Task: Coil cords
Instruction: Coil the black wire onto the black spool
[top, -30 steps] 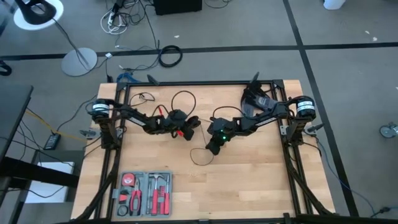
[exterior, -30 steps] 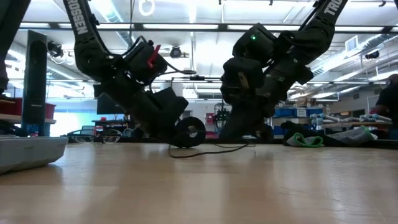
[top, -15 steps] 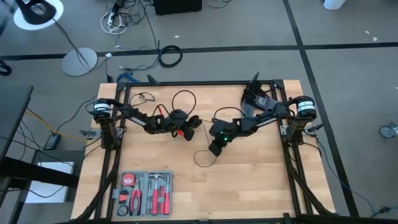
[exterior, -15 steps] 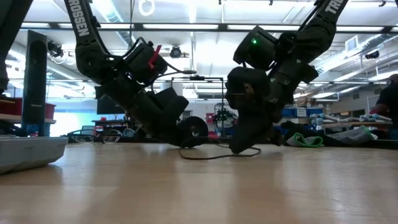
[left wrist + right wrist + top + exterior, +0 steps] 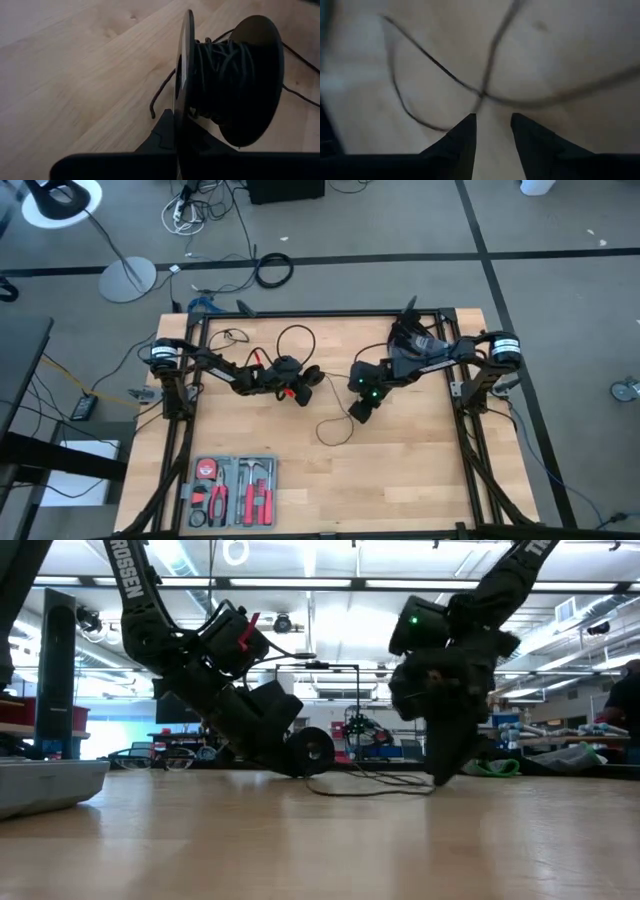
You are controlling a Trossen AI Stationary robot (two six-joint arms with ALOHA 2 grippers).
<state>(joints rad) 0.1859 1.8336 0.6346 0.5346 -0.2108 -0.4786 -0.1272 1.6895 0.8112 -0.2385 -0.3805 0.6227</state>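
We've got one long, very thin black cord [image 5: 335, 430] here. Most of it's wound tight around a small black round spool [image 5: 235, 80] standing on edge near the table's centre. A loose tail leaves the spool toward 5 o'clock and lies in slack crossing loops on the wood.
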